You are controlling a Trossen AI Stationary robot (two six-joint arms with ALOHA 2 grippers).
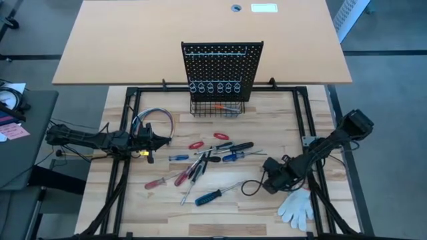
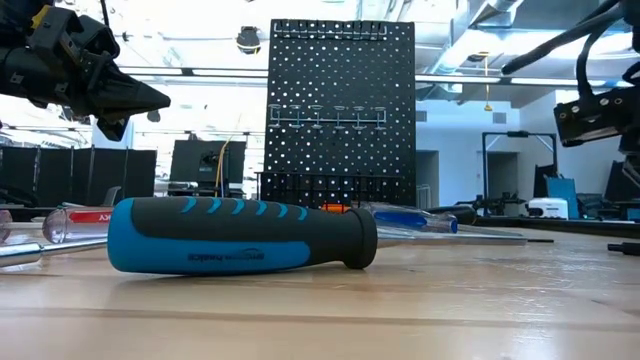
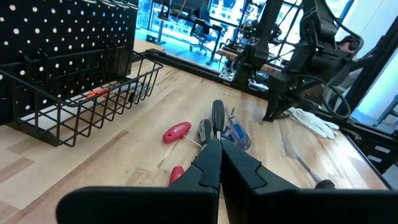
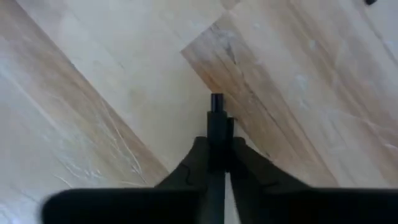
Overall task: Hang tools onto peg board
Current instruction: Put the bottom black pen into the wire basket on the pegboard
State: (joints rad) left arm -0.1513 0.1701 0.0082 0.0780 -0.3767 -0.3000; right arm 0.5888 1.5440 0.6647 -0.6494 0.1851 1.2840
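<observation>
Peg board (image 1: 222, 69) — black perforated panel, upright, upper centre of the high view, with a row of ring holders (image 1: 215, 87) and a black wire basket (image 1: 217, 108) at its foot; something orange lies in the basket.

Tools (image 1: 210, 160) — scattered on the wooden table (image 1: 267, 127) at centre frame, below the peg board: red-handled pieces, blue-handled and black-handled screwdrivers, thin metal shafts. A blue-and-black-handled screwdriver (image 1: 209, 197) lies lowest, apart from the cluster; it fills the foreground of the low view (image 2: 240, 236).

Left gripper (image 1: 162, 139) — left of centre in the high view, just left of the tool cluster, beside a looped bundle of wires (image 1: 152, 117). Fingers (image 3: 205, 168) pressed together, nothing between them.

Right gripper (image 1: 267, 177) — lower right of the high view, pointed down at the table, to the right of the tools. Fingers (image 4: 198, 155) closed around a thin dark metal key (image 4: 216, 118), whose tip stands out over bare wood.

White glove (image 1: 297, 208) — lower right, just below the right gripper.
</observation>
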